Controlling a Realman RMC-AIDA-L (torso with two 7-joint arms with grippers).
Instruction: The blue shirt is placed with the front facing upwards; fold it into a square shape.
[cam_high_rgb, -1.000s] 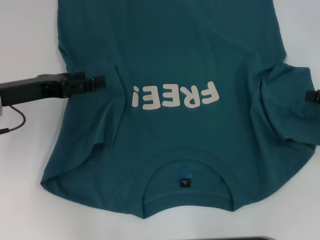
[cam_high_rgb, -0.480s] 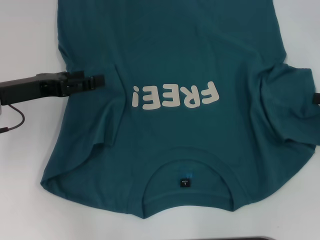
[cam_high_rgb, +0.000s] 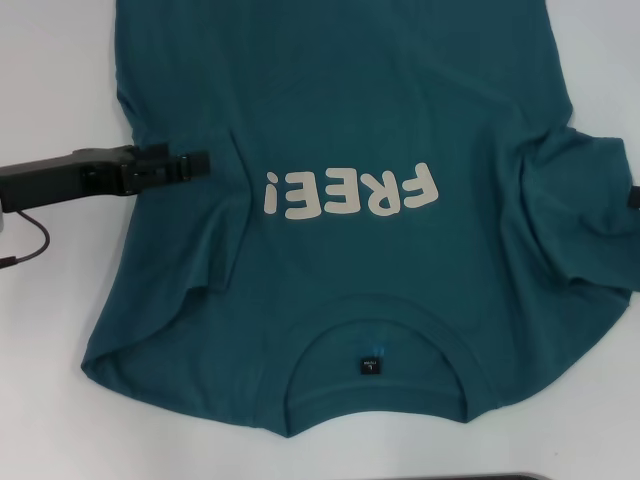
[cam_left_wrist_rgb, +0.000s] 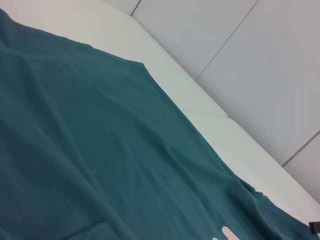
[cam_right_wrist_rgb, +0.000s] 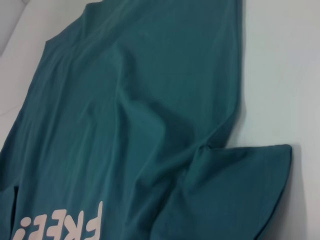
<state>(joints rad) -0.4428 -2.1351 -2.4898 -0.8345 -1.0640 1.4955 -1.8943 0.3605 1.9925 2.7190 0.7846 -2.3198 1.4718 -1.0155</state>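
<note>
The shirt lies face up on the worktop, collar nearest me. My left gripper reaches over its sleeve edge beside the lettering; spread or pressed together, I cannot tell. My right gripper barely shows beyond the other sleeve.

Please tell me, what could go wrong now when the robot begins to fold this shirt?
1. The blue shirt is not flat: creases run under the left gripper and near the right sleeve, so a fold may lock them in and give an uneven square.
2. The left gripper sits over the folded-in sleeve, near its hem, so it might pinch only the top layer.
3. The right gripper barely shows at the picture's edge, so its grasp point is uncertain.
</note>
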